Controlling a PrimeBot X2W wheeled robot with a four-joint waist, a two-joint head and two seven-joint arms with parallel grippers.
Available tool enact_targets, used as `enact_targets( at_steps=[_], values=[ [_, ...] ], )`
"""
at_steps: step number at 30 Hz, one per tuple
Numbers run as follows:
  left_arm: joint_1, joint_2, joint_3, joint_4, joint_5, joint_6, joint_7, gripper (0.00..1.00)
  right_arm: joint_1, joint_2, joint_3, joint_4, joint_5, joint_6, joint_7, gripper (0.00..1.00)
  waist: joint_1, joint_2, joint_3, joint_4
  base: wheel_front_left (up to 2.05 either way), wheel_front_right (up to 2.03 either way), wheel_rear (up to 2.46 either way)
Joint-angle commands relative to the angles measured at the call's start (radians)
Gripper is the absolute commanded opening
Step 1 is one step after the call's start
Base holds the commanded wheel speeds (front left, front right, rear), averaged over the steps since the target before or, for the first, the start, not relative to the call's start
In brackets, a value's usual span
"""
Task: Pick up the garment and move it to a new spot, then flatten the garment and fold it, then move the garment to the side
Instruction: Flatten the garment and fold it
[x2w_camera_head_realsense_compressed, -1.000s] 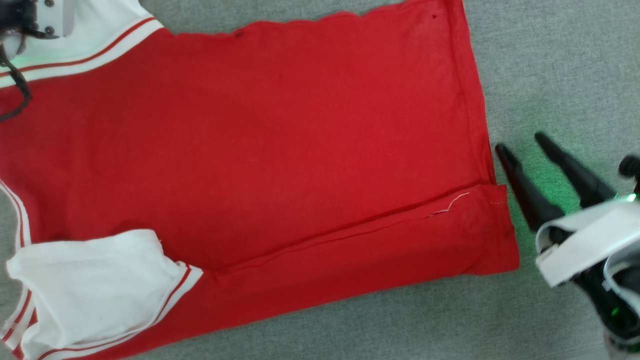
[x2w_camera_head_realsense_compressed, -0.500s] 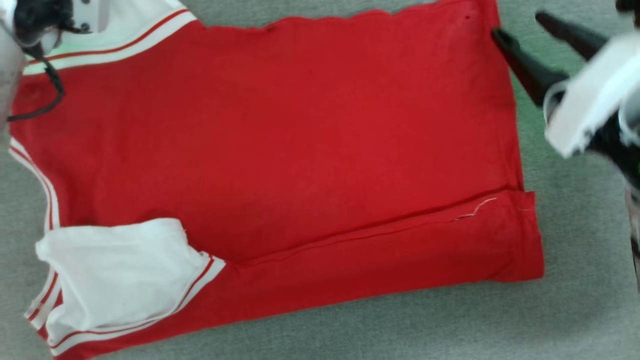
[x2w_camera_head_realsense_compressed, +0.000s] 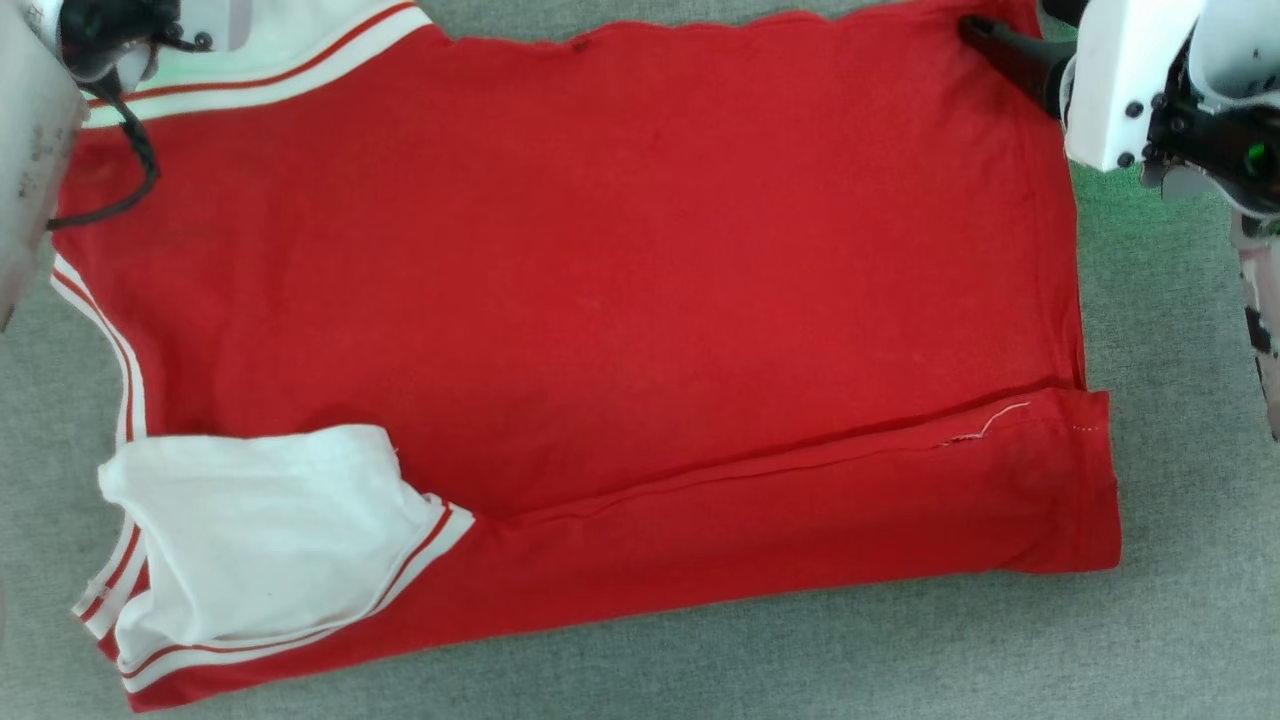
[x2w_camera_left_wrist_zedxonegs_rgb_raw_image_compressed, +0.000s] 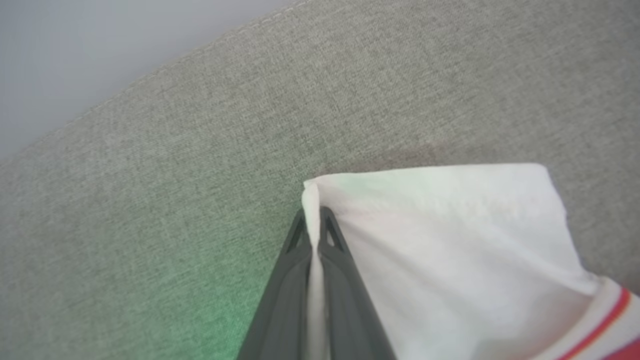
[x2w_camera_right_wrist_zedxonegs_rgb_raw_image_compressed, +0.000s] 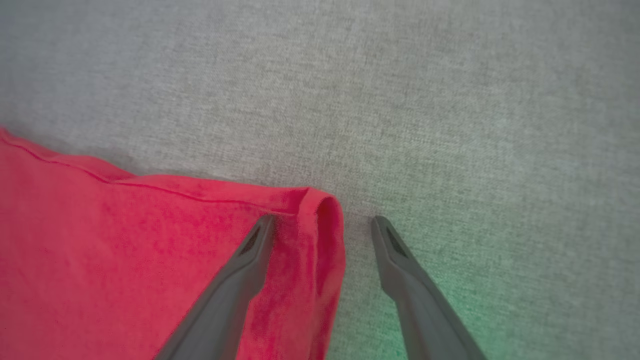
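Observation:
The garment, red with white striped-trim sleeves, lies spread on the grey cloth surface in the head view. Its near edge is folded over in a long strip, and a white sleeve is folded in at the near left. In the left wrist view my left gripper is shut on the edge of the far white sleeve. My right gripper is open at the garment's far right hem corner. One finger rests over the red cloth, the other finger over bare surface. In the head view one dark finger shows at that corner.
Grey woven fabric covers the whole work surface around the garment. In the left wrist view the surface's stitched edge runs diagonally, with a pale wall or floor beyond. A black cable hangs from my left wrist over the garment's far left.
The head camera has shifted. My right gripper, still open, has travelled from beside the garment's near right hem to its far right corner. The left gripper stays shut on the sleeve.

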Motion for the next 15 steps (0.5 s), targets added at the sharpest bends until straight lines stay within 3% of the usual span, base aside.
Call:
enact_targets(
  at_steps=[1,2,6,15],
  values=[
    [0.048,0.002,-0.018,0.022,-0.005,-0.003,0.008,0.0,0.014,0.002,0.023,0.033,0.006,-0.001,0.027,0.46,0.0,-0.0001,0.0,0.001,0.0,0.0,0.0],
    [0.047,0.001,-0.019,0.023,-0.007,-0.004,0.005,0.0,0.011,0.001,0.032,0.047,0.01,-0.001,0.043,0.0,0.0,-0.0001,0.0,0.001,0.0,0.0,0.0],
    [0.048,-0.003,-0.02,0.029,-0.01,-0.005,-0.011,0.0,-0.011,-0.004,0.048,0.067,0.025,-0.001,0.062,0.0,0.0,-0.0001,-0.003,0.007,0.0,0.0,0.0],
    [0.022,-0.006,0.002,0.004,-0.035,-0.004,-0.101,0.0,-0.014,-0.057,0.073,0.039,0.058,-0.001,-0.05,0.0,0.0,-0.0001,-0.054,0.043,0.0,0.0,0.0]
  ],
)
